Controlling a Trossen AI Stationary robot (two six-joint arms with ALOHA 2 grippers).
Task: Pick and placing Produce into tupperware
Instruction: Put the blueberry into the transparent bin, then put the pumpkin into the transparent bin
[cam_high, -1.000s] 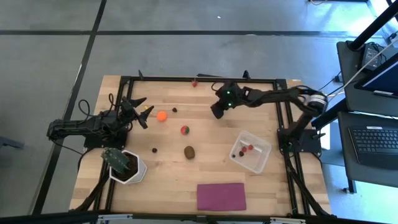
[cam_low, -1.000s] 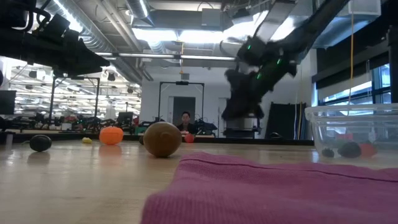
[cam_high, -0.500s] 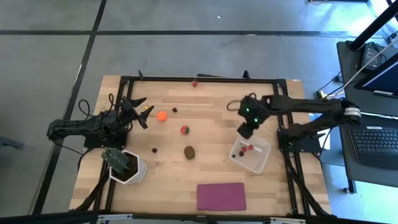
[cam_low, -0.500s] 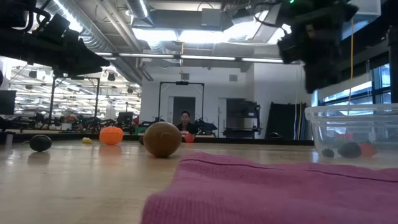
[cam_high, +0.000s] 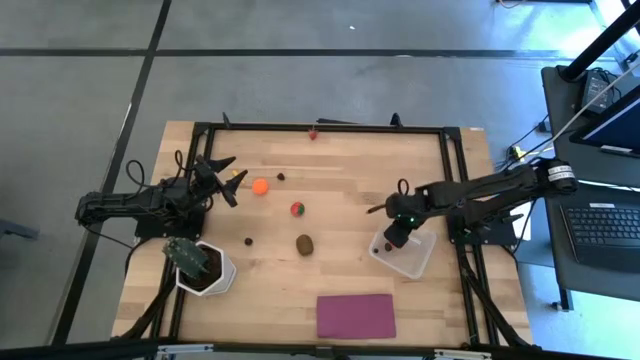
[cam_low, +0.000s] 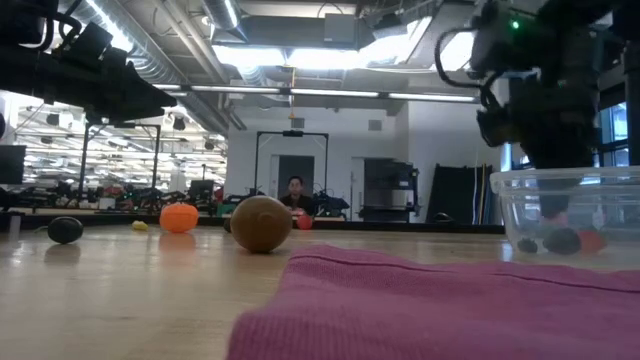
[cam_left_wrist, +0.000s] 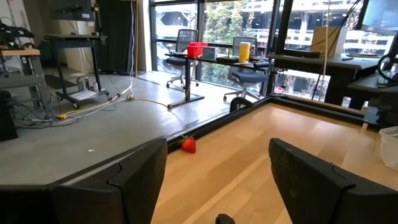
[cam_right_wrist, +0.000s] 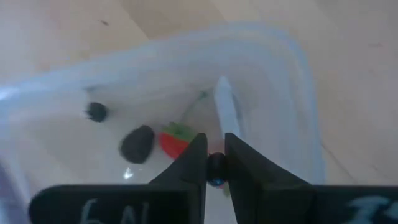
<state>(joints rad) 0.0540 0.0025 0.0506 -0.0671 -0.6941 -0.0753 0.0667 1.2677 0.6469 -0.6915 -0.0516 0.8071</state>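
Pale wooden counter (cam_high: 330, 190) fills the overhead view, inside a dark frame, with a busy workshop beyond it in the level view. We read the produce as light, hard little toys that will roll at a nudge, so each wants a pinch across its middle, from straight above. The orange ball (cam_high: 260, 186) sits near the left claw (cam_high: 222, 183); the red-and-green piece (cam_high: 297, 209) and the brown oval (cam_high: 304, 243) lie toward the counter's middle, with a dark berry (cam_high: 248, 241) just off to the left of the oval. One small red piece (cam_high: 312, 133) rests at the far edge.

The tupperware (cam_high: 424, 260) stands on the right side, thin-walled and clear; we judge it light enough to skid if bumped. It already holds a red piece (cam_right_wrist: 174, 140) and two dark berries (cam_right_wrist: 138, 143).

Our right claw (cam_right_wrist: 216, 168) hangs directly over the tub, its fingers (cam_right_wrist: 194, 163) drawn in narrow on a tiny dark berry (cam_right_wrist: 216, 168) caught between the tips. That grip looks slim, and we would expect the berry to drop cleanly once released.

Our left claw waits at the left side beside the potted plant (cam_high: 198, 264), its fingers spread wide and carrying nothing.
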